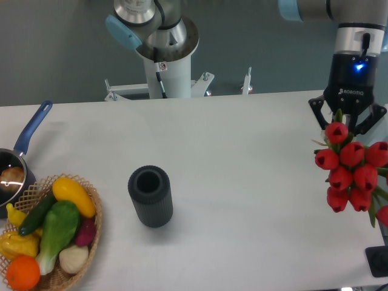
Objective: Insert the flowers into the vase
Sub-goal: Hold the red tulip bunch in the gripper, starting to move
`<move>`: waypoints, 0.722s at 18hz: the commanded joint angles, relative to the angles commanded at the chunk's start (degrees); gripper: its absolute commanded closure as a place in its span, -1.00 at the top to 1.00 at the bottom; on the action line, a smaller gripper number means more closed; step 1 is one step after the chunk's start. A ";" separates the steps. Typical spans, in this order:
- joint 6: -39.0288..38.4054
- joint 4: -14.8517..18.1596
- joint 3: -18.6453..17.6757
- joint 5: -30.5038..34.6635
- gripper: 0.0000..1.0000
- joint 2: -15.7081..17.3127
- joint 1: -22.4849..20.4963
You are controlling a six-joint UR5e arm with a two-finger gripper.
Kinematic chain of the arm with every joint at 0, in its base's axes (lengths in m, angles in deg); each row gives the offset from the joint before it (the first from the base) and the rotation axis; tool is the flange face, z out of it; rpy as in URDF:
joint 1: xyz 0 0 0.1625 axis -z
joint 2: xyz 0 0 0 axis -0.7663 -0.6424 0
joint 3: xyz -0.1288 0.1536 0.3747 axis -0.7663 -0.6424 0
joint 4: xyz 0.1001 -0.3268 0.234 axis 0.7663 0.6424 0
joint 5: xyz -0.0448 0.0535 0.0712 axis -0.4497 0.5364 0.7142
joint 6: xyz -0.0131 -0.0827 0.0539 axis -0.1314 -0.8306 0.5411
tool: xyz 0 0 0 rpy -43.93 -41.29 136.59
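The gripper (348, 121) at the table's (242, 182) far right seems clenched on the flowers (352, 171), though the buds hide the contact, about eight red tulips showing with more cut off by the edge, well apart from the single vase (150, 196) standing upright mid-table.

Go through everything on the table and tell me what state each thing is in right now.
gripper: above the flower heads, fingers closed in; grip not clear.
flowers: red tulip bunch at the right edge, not in the vase.
vase: upright on the table, mouth open, empty.
woven basket: full of vegetables.
saucepan: at the left edge, something pale inside.
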 joint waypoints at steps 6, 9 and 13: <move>0.09 0.00 -0.17 -0.18 -0.86 -0.17 0.18; 0.53 -0.09 -0.09 -0.27 -0.86 -0.44 0.35; 0.53 -1.23 -0.17 -1.50 -0.86 -1.67 1.49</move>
